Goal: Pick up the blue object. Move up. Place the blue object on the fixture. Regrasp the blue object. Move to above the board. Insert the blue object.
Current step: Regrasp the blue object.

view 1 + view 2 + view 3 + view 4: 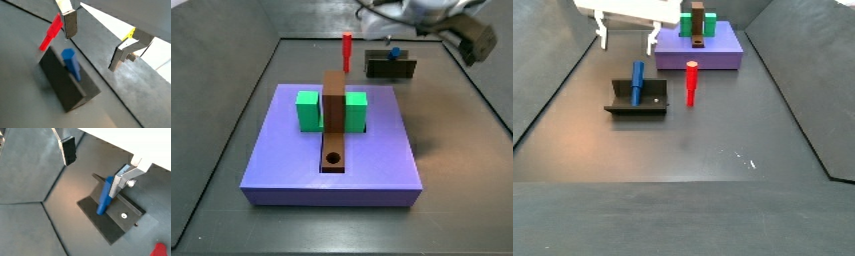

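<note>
The blue object (71, 64) is a slim blue peg leaning in the fixture (67, 85), a dark open holder on the floor. It also shows in a wrist view (105, 198) and in both side views (394, 52) (637, 82). My gripper (92, 50) is open and empty, raised above the fixture (636, 100), and nothing is between its fingers (68, 159). In a side view the gripper (628, 40) hangs over the fixture's far side. The board (331, 150) is a lavender slab with a brown strip (334, 115) and a round hole (333, 158).
A thin red peg (691, 83) stands upright on the floor beside the fixture; it also shows in a wrist view (50, 32). Two green blocks (309, 110) flank the brown strip. Dark walls enclose the floor.
</note>
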